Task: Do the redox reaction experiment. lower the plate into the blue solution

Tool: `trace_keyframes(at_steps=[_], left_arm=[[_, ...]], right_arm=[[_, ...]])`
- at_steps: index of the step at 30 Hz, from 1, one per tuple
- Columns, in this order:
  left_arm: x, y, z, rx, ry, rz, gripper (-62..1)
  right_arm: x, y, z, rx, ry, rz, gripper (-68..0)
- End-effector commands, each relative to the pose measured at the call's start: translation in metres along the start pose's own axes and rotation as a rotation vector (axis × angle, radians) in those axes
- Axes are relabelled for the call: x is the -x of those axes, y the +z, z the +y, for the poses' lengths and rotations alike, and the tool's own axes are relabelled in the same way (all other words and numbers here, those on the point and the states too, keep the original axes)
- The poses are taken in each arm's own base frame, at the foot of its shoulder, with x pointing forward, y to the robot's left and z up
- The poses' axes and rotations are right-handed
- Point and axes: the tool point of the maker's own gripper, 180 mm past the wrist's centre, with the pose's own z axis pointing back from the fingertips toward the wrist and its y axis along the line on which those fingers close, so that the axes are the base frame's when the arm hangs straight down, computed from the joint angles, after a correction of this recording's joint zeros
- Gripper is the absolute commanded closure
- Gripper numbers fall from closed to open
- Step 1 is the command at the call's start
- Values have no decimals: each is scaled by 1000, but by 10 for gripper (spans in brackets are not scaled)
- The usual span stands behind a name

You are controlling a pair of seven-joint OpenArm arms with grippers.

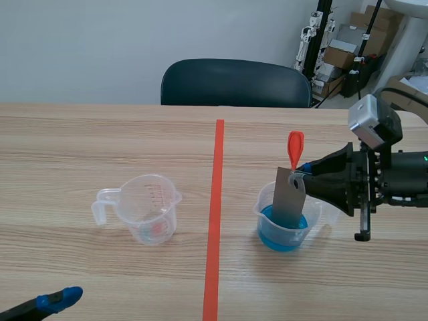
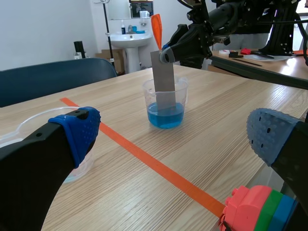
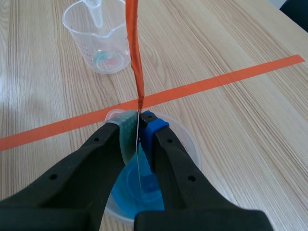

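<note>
Right gripper [image 1: 302,172] pinches thin plate [image 1: 289,200] by top edge; lower end in blue solution [image 1: 282,241]; plate looks light, stiff, slick; left gripper [image 2: 173,137] fingers spread, empty.

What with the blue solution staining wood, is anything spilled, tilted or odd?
Nothing stands out. The cup of blue solution stands upright, no blue shows on the table, and the right gripper holds the plate in it.
</note>
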Motion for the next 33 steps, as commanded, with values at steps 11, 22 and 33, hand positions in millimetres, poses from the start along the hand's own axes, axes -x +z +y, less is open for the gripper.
trace_keyframes(at_steps=[11, 22, 33], left_arm=[[-8, -5, 4, -10, 7, -39, -623], [-8, -5, 4, -10, 7, -39, -623], [-8, -5, 4, -10, 7, -39, -623]], right_arm=[[-5, 4, -4, 2, 19, 1, -6], [-5, 4, -4, 2, 19, 1, -6], [-5, 4, -4, 2, 20, 1, -6]])
